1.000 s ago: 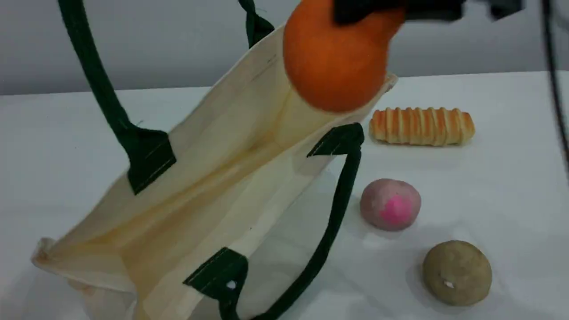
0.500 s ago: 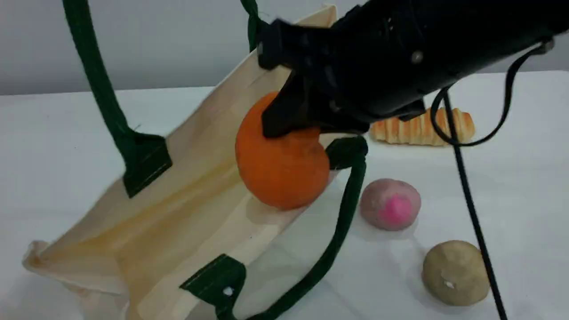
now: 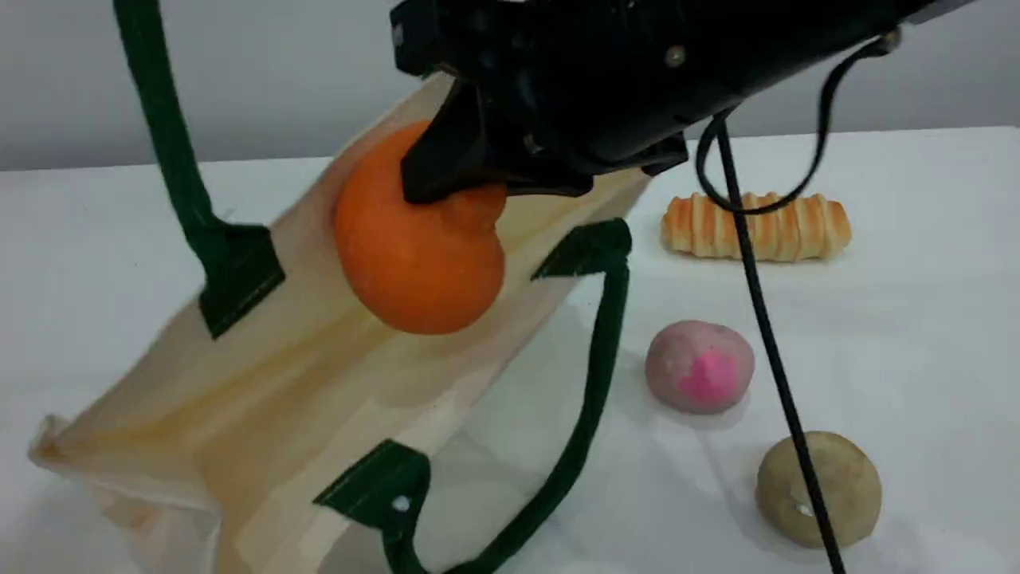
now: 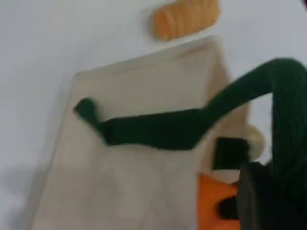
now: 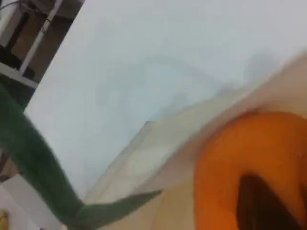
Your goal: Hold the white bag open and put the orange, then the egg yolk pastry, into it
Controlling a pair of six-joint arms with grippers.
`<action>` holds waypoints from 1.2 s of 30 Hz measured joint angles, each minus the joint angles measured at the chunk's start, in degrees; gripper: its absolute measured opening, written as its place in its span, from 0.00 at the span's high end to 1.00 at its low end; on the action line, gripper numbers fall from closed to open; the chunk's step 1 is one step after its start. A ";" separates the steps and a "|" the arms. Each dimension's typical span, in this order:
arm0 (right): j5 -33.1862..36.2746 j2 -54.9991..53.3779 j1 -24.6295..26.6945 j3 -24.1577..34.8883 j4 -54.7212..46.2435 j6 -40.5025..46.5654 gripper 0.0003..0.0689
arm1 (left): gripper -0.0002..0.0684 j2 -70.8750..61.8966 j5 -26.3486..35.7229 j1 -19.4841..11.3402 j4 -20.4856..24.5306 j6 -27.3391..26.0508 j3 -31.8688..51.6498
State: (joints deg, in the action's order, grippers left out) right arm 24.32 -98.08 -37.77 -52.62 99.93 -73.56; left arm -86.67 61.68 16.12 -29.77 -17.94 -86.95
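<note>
The white bag (image 3: 319, 383) lies tilted with its mouth open. Its far green handle (image 3: 155, 104) is pulled taut upward past the scene view's top edge, where my left gripper is out of sight. The left wrist view shows that strap (image 4: 288, 110) running to its bottom right corner above the bag's cloth (image 4: 134, 182). My right gripper (image 3: 454, 195) is shut on the knobbed top of the orange (image 3: 414, 271). It holds the fruit inside the bag's mouth, just above the lower wall. The orange (image 5: 240, 158) fills the lower right of the right wrist view. The egg yolk pastry (image 3: 849, 482) sits on the table at front right.
A striped bread roll (image 3: 789, 227) lies at the back right and a greyish-pink ball (image 3: 700, 367) sits between it and the pastry. The right arm's black cable (image 3: 765, 335) hangs across these items. The bag's near handle (image 3: 594, 375) loops on the table.
My right gripper has carried the orange down and to the left, from above the bag's far corner into its open mouth. The bag has shifted slightly left.
</note>
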 joint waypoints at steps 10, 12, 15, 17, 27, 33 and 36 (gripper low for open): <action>-0.51 -8.60 0.00 -5.70 0.18 -0.11 0.96 | 0.90 0.00 0.93 0.00 -0.43 -0.82 -0.68; -1.40 -9.91 0.00 -5.70 0.18 -0.11 0.96 | 0.90 0.00 1.35 0.00 -0.57 -1.03 -1.26; -1.00 -10.62 0.05 -5.76 0.13 -0.11 0.96 | 0.90 0.00 1.29 0.00 -1.46 -1.09 -1.65; 1.54 -10.62 0.05 -6.45 -0.03 0.03 0.96 | 0.90 0.00 1.29 0.00 -1.53 -1.47 -1.65; -0.74 -10.56 -3.52 -9.17 -0.08 -0.37 0.96 | 0.90 0.00 1.33 0.00 -3.09 -2.33 -1.75; -5.56 -10.56 -3.71 -9.17 0.29 -0.63 0.91 | 0.90 0.00 1.33 0.00 -3.43 -2.64 -1.75; -6.39 -10.56 -3.71 -9.17 0.29 -0.68 0.81 | 0.90 0.00 1.35 0.00 -3.43 -2.64 -1.75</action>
State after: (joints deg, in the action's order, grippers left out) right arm 17.93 -108.64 -41.48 -61.80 100.22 -74.25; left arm -86.67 63.03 16.12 -33.20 -20.58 -88.70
